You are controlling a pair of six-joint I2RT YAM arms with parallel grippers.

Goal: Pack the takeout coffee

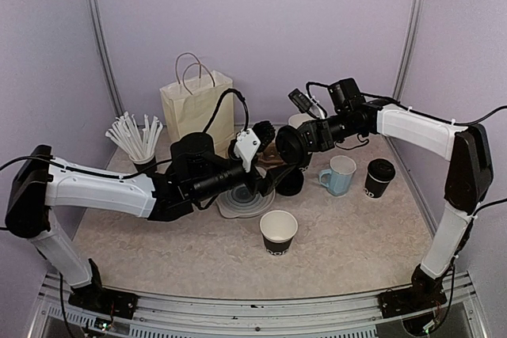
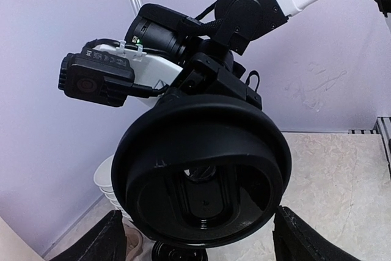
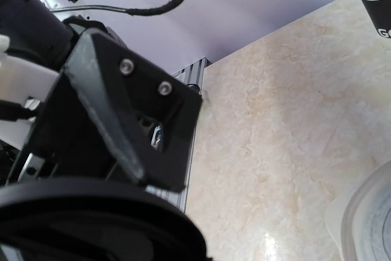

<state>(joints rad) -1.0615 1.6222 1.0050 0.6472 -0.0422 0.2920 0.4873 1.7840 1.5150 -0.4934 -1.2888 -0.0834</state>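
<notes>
The right jaws are clamping the black lid point(image 2: 201, 169) before the wide-open left jaws, so lidding is seemingly proceeding, next calling for the left jaws to close on it and take it over.

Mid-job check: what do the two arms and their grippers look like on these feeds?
They match. The left arm and right arm have smooth white link shells between rounded black joints. Black cables loop loose near each wrist. The right wrist's camera is a ribbed black box, with a small green light nearby. The left fingers are matte black. No sleeves.
</notes>
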